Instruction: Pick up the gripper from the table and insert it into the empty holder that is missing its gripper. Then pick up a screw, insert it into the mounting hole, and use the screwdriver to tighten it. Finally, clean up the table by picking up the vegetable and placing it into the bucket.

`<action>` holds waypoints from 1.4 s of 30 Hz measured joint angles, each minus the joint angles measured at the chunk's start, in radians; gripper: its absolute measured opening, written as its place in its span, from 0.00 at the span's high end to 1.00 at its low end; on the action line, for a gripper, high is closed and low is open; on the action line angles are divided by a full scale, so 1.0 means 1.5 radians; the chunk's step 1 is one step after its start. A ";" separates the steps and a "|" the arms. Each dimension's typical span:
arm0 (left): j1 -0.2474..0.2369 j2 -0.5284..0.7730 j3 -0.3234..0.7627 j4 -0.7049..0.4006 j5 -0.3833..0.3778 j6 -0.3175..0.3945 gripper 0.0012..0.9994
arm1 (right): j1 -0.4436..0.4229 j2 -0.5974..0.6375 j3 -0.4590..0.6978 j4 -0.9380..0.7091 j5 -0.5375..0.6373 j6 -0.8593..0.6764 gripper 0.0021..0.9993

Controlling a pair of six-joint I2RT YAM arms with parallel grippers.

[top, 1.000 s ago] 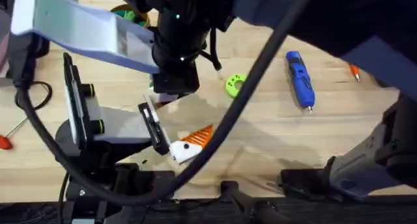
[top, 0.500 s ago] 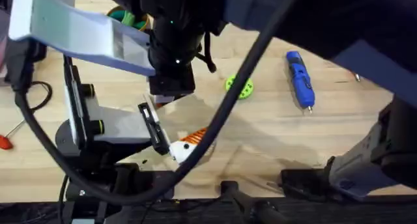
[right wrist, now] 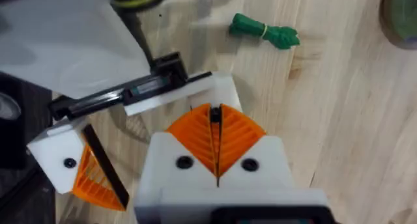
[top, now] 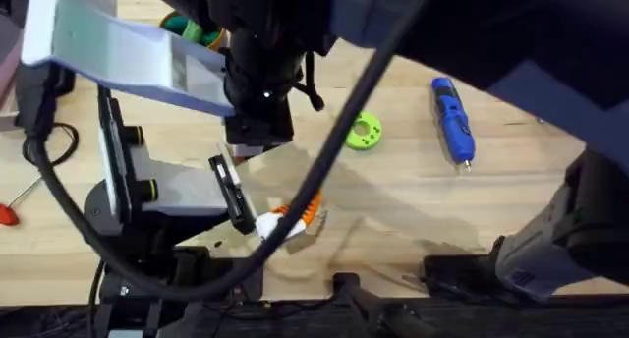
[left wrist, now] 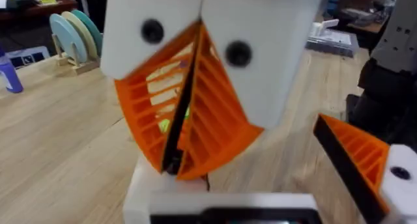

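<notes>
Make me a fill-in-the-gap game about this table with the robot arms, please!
1. The screwdriver lying on the table is coloured ____.
2. The vegetable lies on the wooden ____.
3. In the right wrist view, the right claw has its orange pads pressed together, so it is ____ (open or shut).
4. In the overhead view, the round disc with holes is bright ____.

Missing words: blue; table; shut; green

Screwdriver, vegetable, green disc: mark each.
screwdriver (top: 452, 121): overhead view, middle of the blue body.
vegetable (right wrist: 262, 31): right wrist view, middle of the dark-green piece.
green disc (top: 363, 132): overhead view, its holed face.
</notes>
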 joint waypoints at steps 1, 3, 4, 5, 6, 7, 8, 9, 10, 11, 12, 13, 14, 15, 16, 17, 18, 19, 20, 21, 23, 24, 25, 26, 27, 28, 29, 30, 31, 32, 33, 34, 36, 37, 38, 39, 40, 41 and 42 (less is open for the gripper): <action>0.000 0.001 0.000 0.000 0.000 -0.003 0.01 | 0.000 0.002 0.001 0.000 0.000 0.001 1.00; 0.000 0.001 0.000 0.000 0.002 -0.003 0.01 | 0.000 0.002 0.004 -0.004 0.000 0.001 1.00; 0.000 0.001 0.000 0.000 0.002 -0.003 0.01 | 0.000 0.002 0.004 -0.005 0.000 0.001 1.00; 0.000 0.001 0.000 0.000 0.002 -0.003 0.01 | 0.000 0.002 0.004 -0.005 0.000 0.001 1.00; 0.000 0.001 0.000 0.000 0.002 -0.003 0.01 | 0.000 0.002 0.004 -0.005 0.000 0.001 1.00; 0.000 0.001 0.000 0.000 0.002 -0.003 0.01 | 0.000 0.002 0.004 -0.005 0.000 0.001 1.00; 0.000 0.001 0.000 0.000 0.002 -0.003 0.01 | 0.000 0.002 0.004 -0.005 0.000 0.001 1.00; 0.000 0.001 0.000 0.000 0.002 -0.003 0.01 | 0.000 0.002 0.004 -0.005 0.000 0.001 1.00; 0.000 0.001 0.000 0.000 0.002 -0.003 0.01 | 0.000 0.002 0.004 -0.005 0.000 0.001 1.00; 0.000 0.001 0.000 0.000 0.002 -0.003 0.01 | 0.000 0.002 0.004 -0.005 0.000 0.001 1.00; 0.000 0.001 0.000 0.000 0.002 -0.003 0.01 | 0.000 0.002 0.004 -0.005 0.000 0.001 1.00; 0.000 0.001 0.000 0.000 0.002 -0.003 0.01 | 0.000 0.002 0.004 -0.005 0.000 0.001 1.00; 0.000 0.001 0.000 0.000 0.002 -0.003 0.01 | 0.000 0.002 0.004 -0.005 0.000 0.001 1.00; 0.000 0.001 0.000 0.000 0.002 -0.003 0.01 | 0.000 0.002 0.004 -0.005 0.000 0.001 1.00; 0.000 0.001 0.000 0.000 0.002 -0.003 0.01 | 0.000 0.002 0.004 -0.005 0.000 0.001 0.99; 0.000 0.001 0.000 0.000 0.002 -0.003 0.01 | 0.000 0.002 0.004 -0.006 0.000 0.006 0.91; 0.000 0.001 0.000 0.000 0.002 -0.003 0.01 | 0.000 0.002 0.004 -0.006 -0.001 0.006 0.77; 0.000 0.000 0.000 0.000 0.002 -0.002 0.01 | 0.000 0.002 0.004 -0.007 -0.001 0.007 0.62; 0.000 0.000 0.000 0.000 0.002 -0.001 0.01 | 0.000 0.003 0.004 -0.009 -0.001 0.009 0.48; 0.000 0.000 0.000 0.000 0.002 0.000 0.01 | 0.000 0.003 0.004 -0.010 -0.001 0.011 0.33; 0.000 0.000 0.000 0.000 0.002 0.001 0.01 | 0.000 0.004 0.004 -0.010 -0.002 0.016 0.06; 0.000 0.000 0.000 0.000 0.002 0.002 0.01 | 0.000 0.004 0.005 -0.010 -0.002 0.021 0.03; 0.000 0.000 0.000 0.000 0.002 0.003 0.01 | 0.000 0.004 0.006 -0.011 -0.002 0.028 0.02; 0.000 0.000 0.000 0.000 0.002 0.003 0.01 | 0.000 0.004 0.008 -0.012 -0.002 0.034 0.01; 0.000 0.000 0.000 0.000 0.002 0.003 0.01 | 0.000 0.004 0.013 -0.014 -0.002 0.043 0.01; 0.000 0.000 0.000 0.000 0.002 0.003 0.01 | 0.000 0.004 0.019 -0.014 -0.002 0.051 0.01; 0.000 0.000 0.000 0.000 0.002 0.003 0.01 | 0.000 0.004 0.026 -0.014 -0.002 0.060 0.01; 0.000 0.000 0.000 0.001 0.002 0.003 0.01 | 0.000 0.003 0.034 -0.015 -0.002 0.069 0.01; 0.000 0.000 0.000 0.000 0.002 0.003 0.01 | 0.000 0.001 0.039 -0.014 -0.002 0.079 0.01; 0.000 0.000 0.000 0.001 0.002 0.003 0.01 | -0.002 -0.002 0.042 -0.014 -0.002 0.088 0.01; 0.000 0.000 0.000 0.000 0.002 0.003 0.01 | -0.004 -0.008 0.044 -0.014 -0.002 0.100 0.01; 0.000 0.000 0.000 0.000 0.002 0.003 0.01 | -0.005 -0.015 0.044 -0.016 -0.002 0.111 0.01; 0.000 0.000 0.000 0.001 0.002 0.003 0.01 | -0.011 -0.034 0.045 -0.027 -0.001 0.134 0.01; 0.000 0.000 0.000 0.001 0.002 0.003 0.01 | -0.015 -0.044 0.046 -0.036 0.003 0.147 0.01; 0.000 0.000 0.000 0.000 0.002 0.003 0.01 | -0.020 -0.055 0.046 -0.045 0.009 0.160 0.01; 0.000 0.000 0.000 0.001 0.002 0.003 0.01 | -0.024 -0.064 0.047 -0.052 0.016 0.173 0.01; 0.000 0.000 0.000 0.000 0.002 0.003 0.01 | -0.029 -0.073 0.048 -0.059 0.025 0.187 0.01; 0.000 0.000 0.000 0.000 0.002 0.003 0.01 | -0.034 -0.083 0.049 -0.068 0.037 0.203 0.01; 0.000 0.000 0.000 0.001 0.002 0.003 0.01 | -0.038 -0.089 0.049 -0.073 0.045 0.214 0.01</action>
